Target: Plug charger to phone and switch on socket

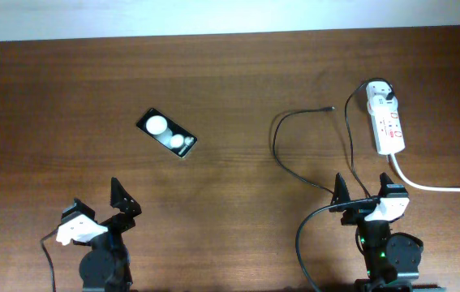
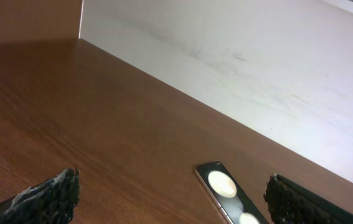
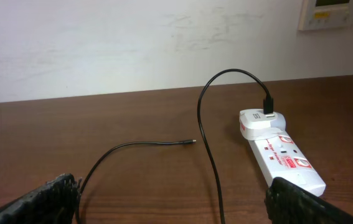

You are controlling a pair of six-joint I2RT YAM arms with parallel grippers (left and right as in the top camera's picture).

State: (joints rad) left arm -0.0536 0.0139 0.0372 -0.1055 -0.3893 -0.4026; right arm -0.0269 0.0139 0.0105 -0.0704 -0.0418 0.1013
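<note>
1. The charger, a long thin black cable [image 1: 275,139] [image 3: 200,115], lies in the right half of the overhead frame. Its white adapter plug [image 1: 378,92] [image 3: 257,119] sits in the far end of the socket, a white elongated power strip with red switch marks [image 1: 389,123] [image 3: 285,158], at upper right.
2. Its small connector tip [image 1: 330,107] [image 3: 190,142] rests loose on the brown wooden table [image 1: 230,81], left of the socket and apart from it.
3. The phone, a small flat black glossy rectangle with two white round spots [image 1: 167,133] [image 2: 226,190], lies diagonally left of centre, well apart from that tip.
4. I see cable loops sprawled between my right gripper [image 1: 366,193] [image 3: 173,199] and the socket, one strand running close past it.
5. A thick white cord [image 1: 432,186] leaves the socket's near end and exits at the right edge.
6. My right claw is spread wide, holding nothing.
7. My left gripper [image 1: 96,203] [image 2: 176,205], at lower left, is likewise spread wide and empty, with the phone just ahead at the bottom of its wrist view.
8. Bare wood separates the phone from the cable loop. The table's far edge meets a white wall [image 2: 257,74] along the top.
</note>
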